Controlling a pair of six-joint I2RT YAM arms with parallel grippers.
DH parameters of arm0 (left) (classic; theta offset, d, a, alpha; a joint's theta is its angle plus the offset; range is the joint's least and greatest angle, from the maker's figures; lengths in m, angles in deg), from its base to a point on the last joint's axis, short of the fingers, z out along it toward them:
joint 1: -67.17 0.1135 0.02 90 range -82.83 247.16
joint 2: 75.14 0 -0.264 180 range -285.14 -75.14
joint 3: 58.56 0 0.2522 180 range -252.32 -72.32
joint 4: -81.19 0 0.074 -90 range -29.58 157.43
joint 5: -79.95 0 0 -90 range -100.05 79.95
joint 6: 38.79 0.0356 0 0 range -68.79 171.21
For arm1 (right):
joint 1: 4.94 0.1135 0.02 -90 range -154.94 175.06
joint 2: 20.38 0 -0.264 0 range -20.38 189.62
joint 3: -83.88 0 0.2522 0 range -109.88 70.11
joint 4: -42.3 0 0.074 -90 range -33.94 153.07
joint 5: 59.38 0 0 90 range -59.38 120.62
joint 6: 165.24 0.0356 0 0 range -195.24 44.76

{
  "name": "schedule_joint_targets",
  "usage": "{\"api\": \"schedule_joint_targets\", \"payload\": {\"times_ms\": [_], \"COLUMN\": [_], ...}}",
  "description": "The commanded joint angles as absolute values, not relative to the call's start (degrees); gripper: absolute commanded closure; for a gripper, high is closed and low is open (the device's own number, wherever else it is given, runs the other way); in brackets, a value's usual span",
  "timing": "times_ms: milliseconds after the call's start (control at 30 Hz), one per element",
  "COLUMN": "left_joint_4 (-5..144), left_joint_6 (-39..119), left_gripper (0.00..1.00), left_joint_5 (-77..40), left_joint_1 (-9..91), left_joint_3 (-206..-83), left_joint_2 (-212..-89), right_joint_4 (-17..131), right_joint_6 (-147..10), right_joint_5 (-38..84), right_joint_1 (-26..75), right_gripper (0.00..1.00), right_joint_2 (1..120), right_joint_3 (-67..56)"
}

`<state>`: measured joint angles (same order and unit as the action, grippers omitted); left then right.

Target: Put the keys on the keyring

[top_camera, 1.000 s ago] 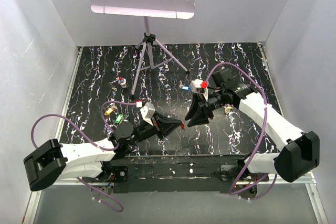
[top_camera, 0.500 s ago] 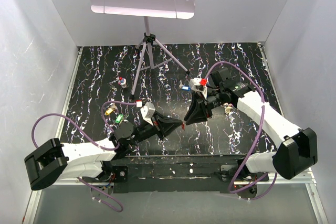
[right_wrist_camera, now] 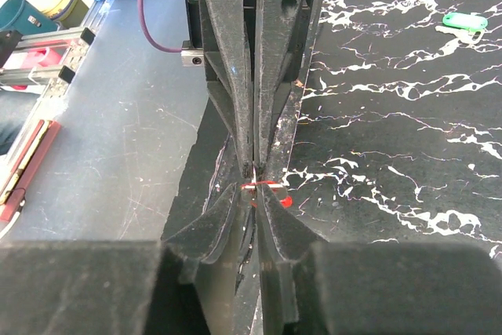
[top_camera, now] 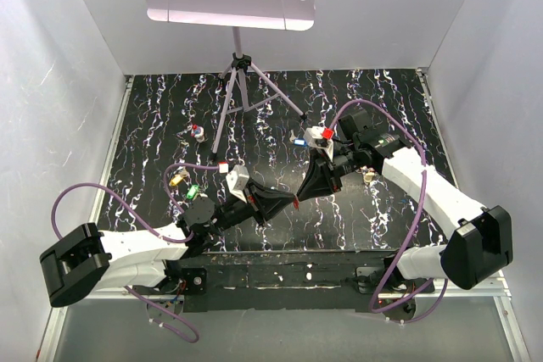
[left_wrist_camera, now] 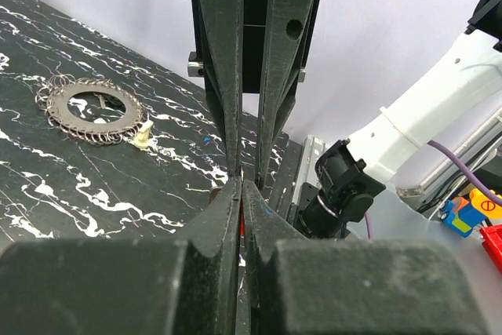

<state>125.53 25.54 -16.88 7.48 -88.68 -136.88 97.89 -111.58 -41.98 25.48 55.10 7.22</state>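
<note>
The left tool (left_wrist_camera: 241, 187) is clenching a small red key (right_wrist_camera: 281, 198), mostly hidden between the black fingers. The right tool (right_wrist_camera: 252, 194) is meeting it tip to tip near the table's (top_camera: 356, 91) front edge. Its tips are nearly together, but its grasp cannot be told. The toothed grey metal keyring (left_wrist_camera: 90, 107) is lying flat toward the right edge, with a cream key (left_wrist_camera: 143, 136) just beside its rim.

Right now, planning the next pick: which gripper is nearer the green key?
Left. The left gripper lies right of the green key; the right gripper lies beyond, tip to tip.
</note>
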Motion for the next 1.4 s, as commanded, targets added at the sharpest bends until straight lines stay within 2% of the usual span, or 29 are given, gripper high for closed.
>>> {"api": "schedule_joint_targets", "payload": {"times_ms": [0, 100, 300, 400, 533, 700, 767, 967, 1133, 1367], "left_joint_4": [127.2, 127.1, 121.9, 111.0, 90.1, 80.6, 81.3, 96.5, 105.0, 110.0], "left_joint_6": [25.4, 25.4, 24.9, 26.3, 29.1, 29.9, 27.1, 15.5, 11.3, 10.8], "left_gripper": [1.0, 1.0, 1.0, 0.66, 0.38, 0.1, 0.05, 0.02, 0.02, 0.14], "left_joint_5": [-16.4, -16.2, -15.9, -17.2, -17.9, -25.5, -29.5, -45.7, -50.6, -49.9], "left_joint_1": [7.8, 7.8, 8.3, 9.7, 11.0, 13.5, 15.3, 20.4, 20.8, 20.8], "left_joint_3": [-88.7, -88.7, -87.6, -87.7, -90.9, -93.2, -94.2, -96.9, -98.8, -99.7], "left_joint_2": [-137.1, -137.1, -134.0, -127.3, -117.4, -112.6, -115.7, -131.0, -140.2, -144.5], "right_joint_4": [97.6, 98.4, 103.5, 109.3, 116.9, 127.5, 130.7, 134.2, 134.6, 135.6], "right_joint_6": [-112.7, -113.8, -118.5, -124.4, -128.9, -131.7, -132.4, -132.9, -133.2, -133.9], "right_joint_5": [-43.4, -43.7, -39.4, -32.9, -24.2, -20.5, -20.3, -20.2, -22.0, -23.7], "right_joint_1": [26.1, 26.3, 26.4, 26.4, 26.8, 27.5, 28.4, 31.9, 32.2, 32.2], "right_gripper": [0.83, 0.99, 0.99, 0.99, 0.99, 0.99, 0.99, 0.99, 0.99, 0.99], "right_joint_2": [55.6, 55.6, 54.7, 54.2, 55.8, 61.7, 64.3, 68.2, 69.1, 70.8], "right_joint_3": [7.3, 7.2, 6.0, 5.0, 2.1, -3.6, -5.6, -7.8, -8.5, -9.3]}}
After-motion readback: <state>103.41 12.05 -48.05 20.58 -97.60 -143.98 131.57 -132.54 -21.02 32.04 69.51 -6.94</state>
